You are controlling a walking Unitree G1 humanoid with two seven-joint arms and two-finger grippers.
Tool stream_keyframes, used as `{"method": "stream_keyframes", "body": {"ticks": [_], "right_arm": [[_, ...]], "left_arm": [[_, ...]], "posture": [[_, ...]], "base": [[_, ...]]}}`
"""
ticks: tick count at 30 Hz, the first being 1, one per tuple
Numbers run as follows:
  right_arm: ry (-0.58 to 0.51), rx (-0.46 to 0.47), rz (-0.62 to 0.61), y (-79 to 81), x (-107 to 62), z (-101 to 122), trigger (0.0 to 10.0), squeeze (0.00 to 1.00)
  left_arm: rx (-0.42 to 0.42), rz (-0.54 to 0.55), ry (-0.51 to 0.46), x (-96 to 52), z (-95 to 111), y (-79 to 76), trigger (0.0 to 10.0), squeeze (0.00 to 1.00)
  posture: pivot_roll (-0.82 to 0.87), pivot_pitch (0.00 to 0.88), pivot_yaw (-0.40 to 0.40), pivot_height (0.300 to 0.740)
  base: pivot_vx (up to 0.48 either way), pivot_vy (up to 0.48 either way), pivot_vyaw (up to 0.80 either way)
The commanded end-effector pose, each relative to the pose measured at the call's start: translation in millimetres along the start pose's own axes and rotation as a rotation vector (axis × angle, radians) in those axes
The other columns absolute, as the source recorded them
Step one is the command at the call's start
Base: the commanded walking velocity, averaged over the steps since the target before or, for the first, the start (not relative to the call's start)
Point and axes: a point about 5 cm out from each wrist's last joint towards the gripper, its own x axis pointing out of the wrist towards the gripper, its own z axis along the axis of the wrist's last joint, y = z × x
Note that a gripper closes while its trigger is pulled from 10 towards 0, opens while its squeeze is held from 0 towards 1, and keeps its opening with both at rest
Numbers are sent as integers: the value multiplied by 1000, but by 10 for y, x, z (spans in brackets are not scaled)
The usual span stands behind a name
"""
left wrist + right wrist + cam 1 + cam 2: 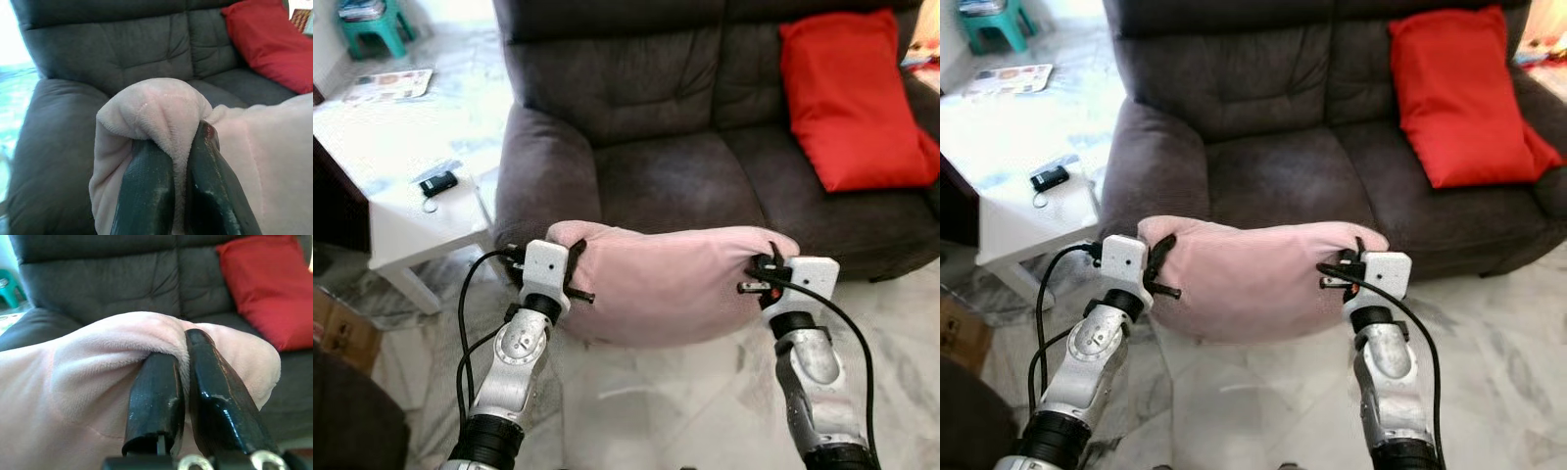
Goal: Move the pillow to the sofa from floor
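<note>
A pale pink pillow [671, 284] hangs in the air between my two arms, just in front of the dark grey sofa [675, 176]. My left gripper [576, 277] is shut on the pillow's left end. In the left wrist view its black fingers [146, 191] pinch a fold of pink fabric [156, 110]. My right gripper [771, 264] is shut on the pillow's right end, and in the right wrist view its fingers [156, 396] clamp the pink cloth [98, 367]. The pillow's far edge reaches about the front of the sofa seat.
A red pillow [850, 98] leans on the sofa's right seat. A white low table [401, 166] stands at the left with a small black object [437, 183], and a magazine [389, 85] lies on the floor beyond it. A teal stool [374, 24] is behind it. Marble floor [685, 392] lies below.
</note>
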Motion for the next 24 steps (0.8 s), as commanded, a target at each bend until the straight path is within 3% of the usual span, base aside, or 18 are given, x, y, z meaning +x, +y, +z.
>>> {"method": "stream_keyframes", "body": {"ticks": [1, 5, 13, 15, 22, 24], "right_arm": [[-87, 7, 18, 78, 53, 160, 10000, 0], [-117, -29, 24, 92, 62, 205, 10000, 0], [-137, -34, 23, 86, 61, 244, 10000, 0], [-148, -16, 28, 93, 64, 268, 10000, 0], [-250, -26, 44, 139, 137, 532, 10000, 0], [-340, -33, 45, 153, 205, 806, 10000, 0]], "left_arm": [[28, 40, -52, 4, 114, 121, 10000, 0], [32, 34, -67, 9, 142, 111, 10000, 0], [31, 31, -76, 15, 163, 114, 10000, 0], [32, 32, -85, 21, 187, 116, 10000, 0], [42, 47, -169, 94, 430, 174, 10000, 0], [42, 47, -229, 156, 628, 208, 10000, 0]], "posture": [[-69, 132, -11, 740], [-66, 133, -11, 740], [-65, 132, -11, 740], [-67, 132, -9, 740], [-65, 126, -10, 740], [-64, 123, -10, 740]], "base": [[322, 0, 0], [325, 0, 0], [329, 0, 800], [337, 0, 0], [339, 0, 0], [339, 0, 0]]}}
